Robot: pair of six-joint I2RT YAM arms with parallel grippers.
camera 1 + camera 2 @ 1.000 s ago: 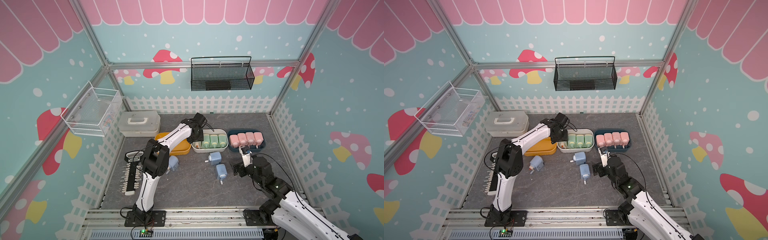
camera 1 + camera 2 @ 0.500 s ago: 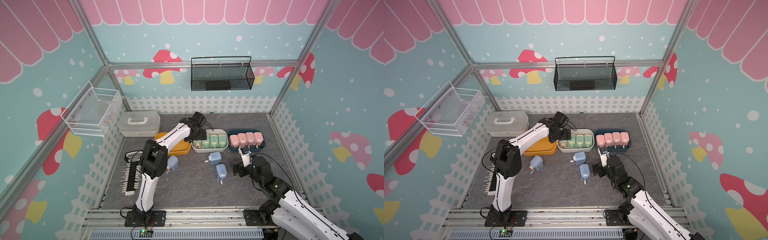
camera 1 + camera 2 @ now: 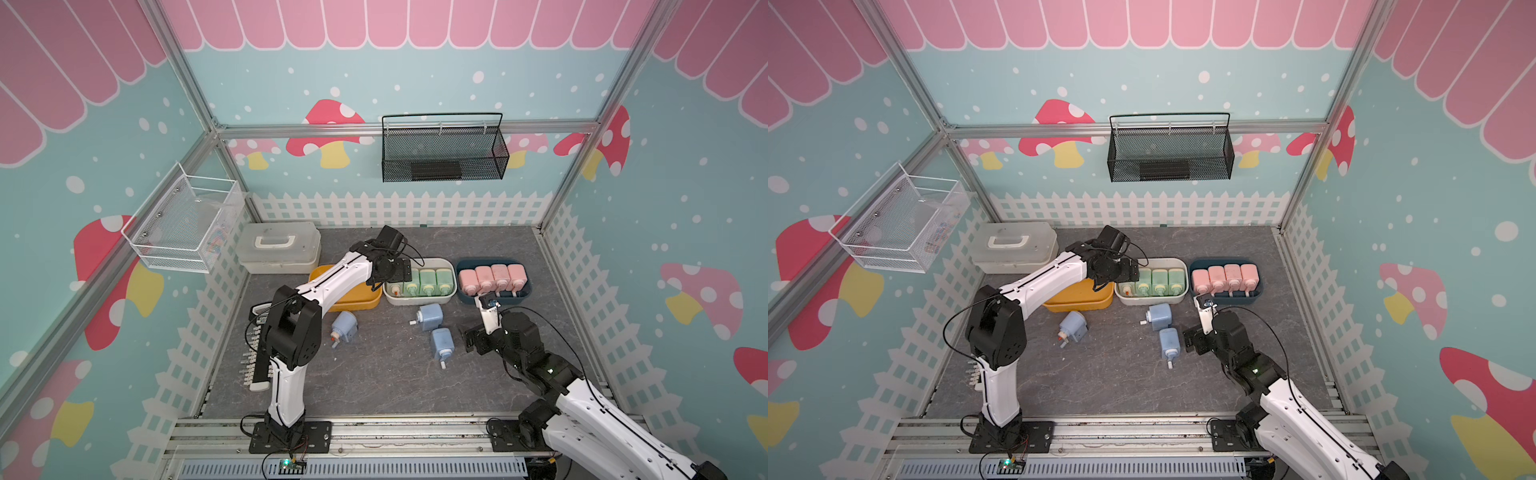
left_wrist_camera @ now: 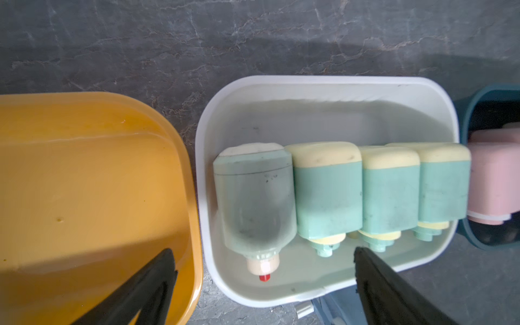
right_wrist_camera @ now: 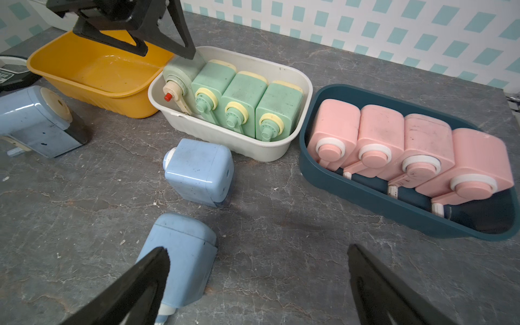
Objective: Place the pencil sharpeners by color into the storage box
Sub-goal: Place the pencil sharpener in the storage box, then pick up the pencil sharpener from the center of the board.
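Across both top views, three tubs stand in a row at the far side of the grey table [image 3: 374, 374]: a yellow tub [image 3: 357, 302] on the left, a white tub [image 3: 432, 261] in the middle and a dark blue tub [image 3: 524, 296] on the right. Four green sharpeners [image 3: 428, 281] lie side by side in the white tub, and four pink sharpeners [image 3: 494, 277] in the dark blue tub. Three pale blue ones lie loose on the table nearer. The left blue sharpener [image 3: 345, 326] is near the yellow tub, while the middle blue sharpener [image 3: 431, 316] and the nearest blue sharpener [image 3: 442, 343] lie in front of the white tub. The left gripper [image 3: 399, 276] hangs over the white tub's left end; the right gripper [image 3: 478, 326] sits just right of the nearest blue sharpener. From the left wrist, the left gripper's fingers [image 4: 157, 281] stand wide apart, holding nothing. Between them in the tub lies the pale green sharpener [image 4: 253, 197], rounder than its neighbours and tipped with a cream stub and red knob. From the right wrist, the right gripper is likewise spread and empty. The nearest blue sharpener lies on its side partly behind one finger [image 5: 135, 287], but the gripper is not touching it.
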